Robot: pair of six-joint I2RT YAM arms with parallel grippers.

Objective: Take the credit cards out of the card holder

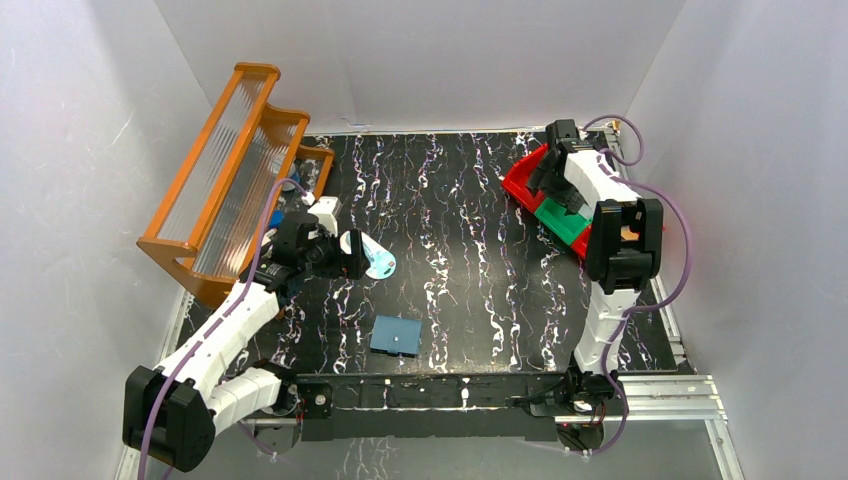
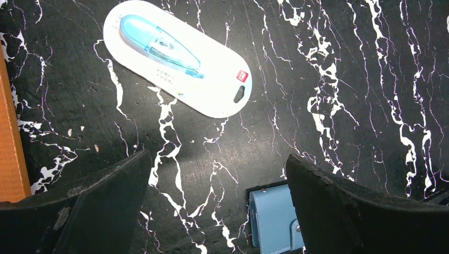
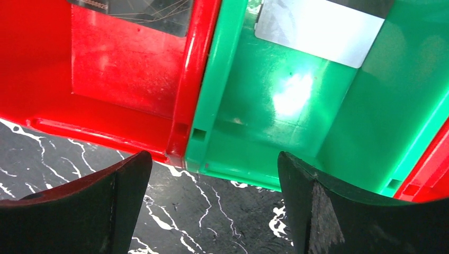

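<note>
The card holder (image 1: pixel 396 335), a flat blue wallet, lies closed near the table's front middle. In the left wrist view it (image 2: pixel 270 217) shows at the bottom, its tab snapped, partly hidden behind my right finger. My left gripper (image 1: pixel 350 256) (image 2: pixel 217 164) is open and empty above bare table, between the wallet and the oval case. My right gripper (image 1: pixel 546 188) (image 3: pixel 212 164) is open and empty, over the near edge of the bins. A pale grey-white card (image 3: pixel 317 26) lies in the green bin (image 3: pixel 296 132). A dark card (image 3: pixel 137 11) lies in the red bin (image 3: pixel 122 74). The tan-orange card is partly hidden by my right arm.
A white-and-blue oval case (image 1: pixel 375 258) (image 2: pixel 180 58) lies just beyond my left gripper. An orange rack (image 1: pixel 235 170) stands along the left wall. The red bin (image 1: pixel 518 185) and green bin (image 1: pixel 562 224) sit at the back right.
</note>
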